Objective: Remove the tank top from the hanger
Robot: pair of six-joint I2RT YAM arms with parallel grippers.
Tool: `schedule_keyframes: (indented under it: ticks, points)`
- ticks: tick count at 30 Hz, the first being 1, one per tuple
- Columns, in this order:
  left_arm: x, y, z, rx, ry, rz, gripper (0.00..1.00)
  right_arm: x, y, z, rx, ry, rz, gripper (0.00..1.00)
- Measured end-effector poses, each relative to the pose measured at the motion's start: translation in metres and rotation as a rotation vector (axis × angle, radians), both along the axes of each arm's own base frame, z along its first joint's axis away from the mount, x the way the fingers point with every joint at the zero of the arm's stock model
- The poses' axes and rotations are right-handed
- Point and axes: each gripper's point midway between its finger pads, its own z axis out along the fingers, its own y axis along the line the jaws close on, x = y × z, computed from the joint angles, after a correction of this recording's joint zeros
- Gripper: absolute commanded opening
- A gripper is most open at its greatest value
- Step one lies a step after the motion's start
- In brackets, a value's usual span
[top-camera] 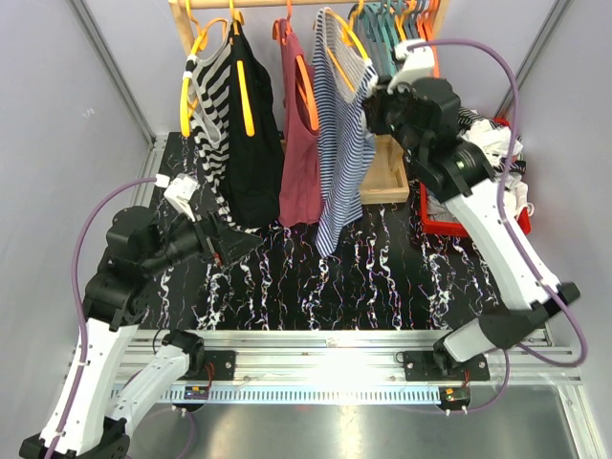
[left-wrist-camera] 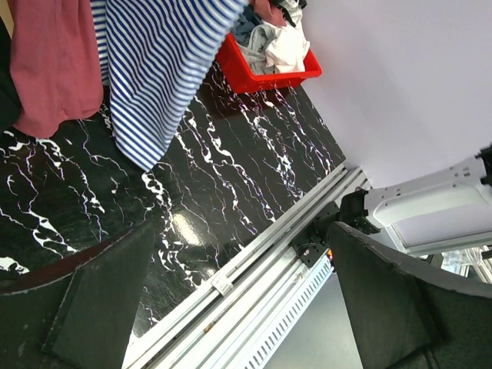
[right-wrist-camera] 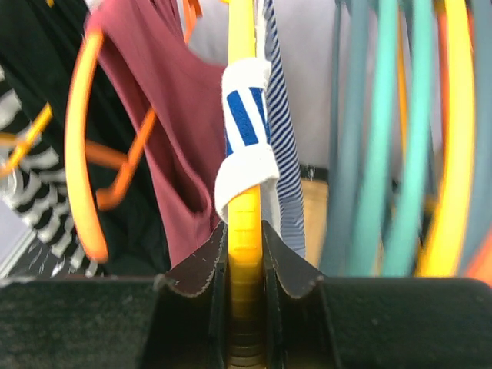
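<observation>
Gripping the yellow hanger (right-wrist-camera: pixel 244 227) are my right fingers (right-wrist-camera: pixel 296 273); my left fingers (left-wrist-camera: pixel 100 307) gape open. The tank top (top-camera: pixel 340 163) is blue-white striped.

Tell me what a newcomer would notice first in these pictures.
The blue-striped tank top hangs beside a maroon top on the rack at the far edge. The right gripper is shut on its yellow hanger, close to the strap looped over it. The left gripper hangs wide open over the black marbled table, and a red bin of clothes sits at the right.
</observation>
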Motion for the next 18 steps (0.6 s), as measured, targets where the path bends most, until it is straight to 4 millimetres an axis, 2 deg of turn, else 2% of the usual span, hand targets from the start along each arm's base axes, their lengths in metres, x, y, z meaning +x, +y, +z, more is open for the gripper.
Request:
schedule_keyframes:
  ticks: [3, 5, 7, 11, 14, 16, 18]
  points:
    - [0.003, -0.001, 0.002, -0.001, -0.004, 0.000, 0.99, -0.030, -0.018, -0.013, 0.010, 0.023, -0.004, 0.00]
    - [0.007, -0.002, 0.004, -0.003, -0.008, -0.001, 0.99, -0.058, -0.033, -0.016, 0.024, 0.028, 0.001, 0.00]
    - [0.011, -0.004, 0.005, -0.004, -0.005, -0.004, 0.99, -0.092, -0.050, -0.008, 0.051, 0.019, 0.018, 0.00]
    - [0.019, -0.010, 0.011, -0.016, -0.010, -0.023, 0.99, -0.160, -0.073, 0.020, 0.119, -0.024, 0.100, 0.00]
    - [0.024, -0.015, 0.018, -0.024, -0.015, -0.045, 0.99, -0.208, -0.089, 0.031, 0.159, -0.017, 0.156, 0.00]
    - [0.025, -0.021, 0.025, -0.032, -0.019, -0.072, 0.99, -0.236, -0.098, 0.029, 0.177, 0.011, 0.184, 0.00]
    - [0.026, -0.029, 0.035, -0.043, -0.034, -0.112, 0.99, -0.262, -0.106, 0.018, 0.192, 0.069, 0.212, 0.00]
